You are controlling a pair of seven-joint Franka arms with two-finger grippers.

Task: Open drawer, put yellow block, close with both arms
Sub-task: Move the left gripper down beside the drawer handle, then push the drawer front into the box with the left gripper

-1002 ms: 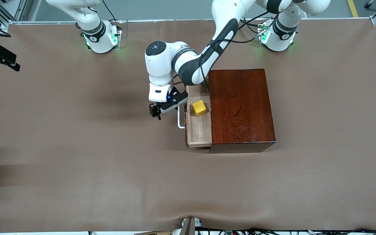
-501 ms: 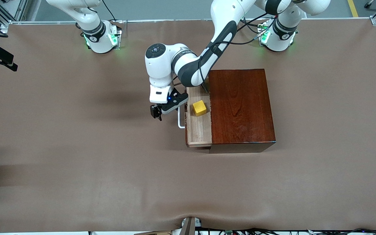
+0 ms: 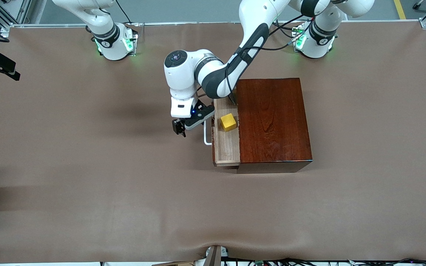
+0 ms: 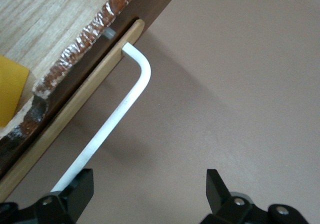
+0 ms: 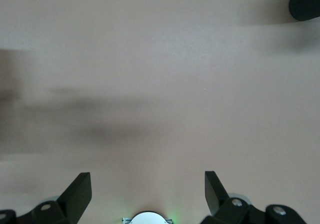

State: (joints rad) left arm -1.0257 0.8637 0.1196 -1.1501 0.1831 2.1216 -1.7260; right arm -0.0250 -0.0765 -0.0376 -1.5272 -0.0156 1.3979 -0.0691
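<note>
Drawer [image 3: 226,142] partly open, yellow block [image 3: 228,122] inside. Left gripper [image 3: 188,127] at the handle [image 3: 206,133], fingers spread, gripping nothing. Right gripper [image 5: 148,196] waits, fingers spread.

Glossy reddish wooden box [image 3: 274,118], pale matt-wood drawer [image 3: 227,147], smooth white handle [image 4: 112,124].

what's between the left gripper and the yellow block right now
The drawer's white handle and dark front panel separate the open left gripper from the yellow block, shown in the front view.
</note>
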